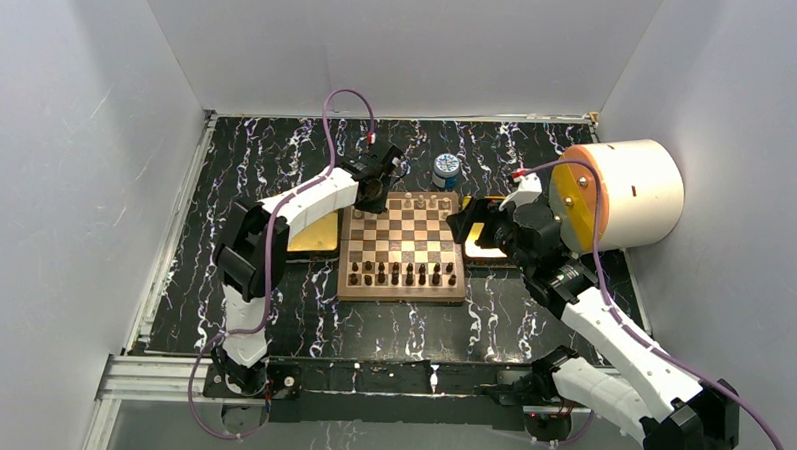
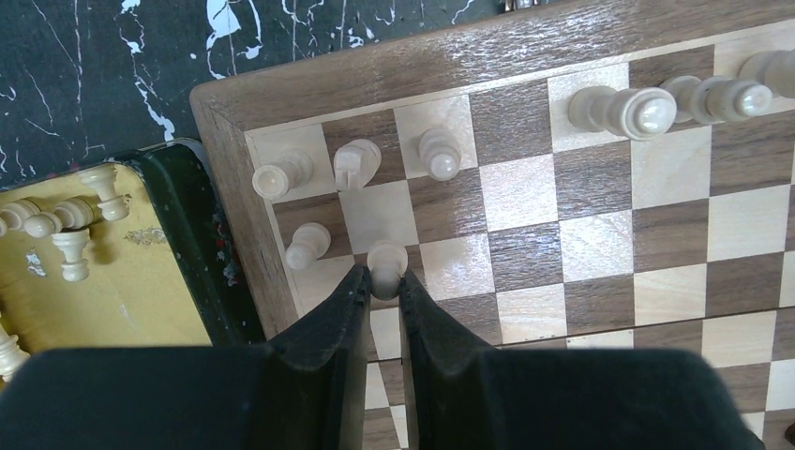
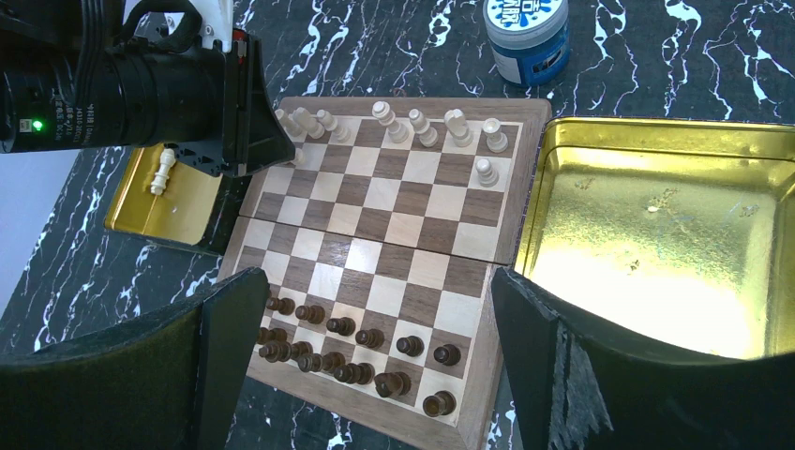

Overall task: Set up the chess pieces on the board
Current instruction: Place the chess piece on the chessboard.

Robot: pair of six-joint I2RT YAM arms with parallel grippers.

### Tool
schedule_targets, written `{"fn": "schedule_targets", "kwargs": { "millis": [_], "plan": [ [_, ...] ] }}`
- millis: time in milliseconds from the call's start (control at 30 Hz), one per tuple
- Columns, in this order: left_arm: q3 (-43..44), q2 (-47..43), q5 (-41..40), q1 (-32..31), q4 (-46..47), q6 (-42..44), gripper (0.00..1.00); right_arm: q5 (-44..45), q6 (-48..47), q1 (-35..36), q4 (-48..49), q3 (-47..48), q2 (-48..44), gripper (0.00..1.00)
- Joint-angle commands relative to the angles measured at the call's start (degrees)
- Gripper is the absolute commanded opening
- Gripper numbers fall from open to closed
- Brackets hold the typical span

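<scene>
The left gripper [image 2: 382, 286] is pinching a cream pawn [image 2: 386, 255], apparently standing on the board [image 2: 394, 70] near its 11 o'clock corner, while the right gripper [image 1: 477, 230] is hovering wide open at 3 o'clock.

Both arms are built of smooth white shells joined by black joints: the left arm [image 1: 305, 204] at nine o'clock in the overhead view, the right arm [image 1: 621, 338] at four. A purple cable [image 1: 347, 95] loops along each, ending in a red-and-white plug [image 1: 521, 173]. The left gripper [image 2: 382, 286] and right gripper [image 3: 375, 281] have broad, matte black fingers [image 3: 220, 366]. A green light [image 3: 37, 124] glows on the left arm's black cylinder.
</scene>
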Motion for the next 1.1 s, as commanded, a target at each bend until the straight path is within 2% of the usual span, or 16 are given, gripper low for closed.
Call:
{"fn": "schedule_targets", "kwargs": {
  "millis": [0, 900, 1067],
  "plan": [
    [1.7, -0.3, -2.5, -0.4, 0.3, 0.3, 0.07, 1.2, -0.5, 0.0, 1.7, 2.5, -1.3, 0.99],
    [1.8, 2.5, -2.8, -0.3, 1.2, 0.0, 0.12, 1.9, -0.9, 0.0, 1.1, 3.2, -1.8, 0.99],
    [1.7, 2.6, -4.0, -0.4, 1.2, 0.5, 0.17, 2.1, -0.9, 0.0, 1.0, 3.0, -2.0, 0.99]
  ]
}}
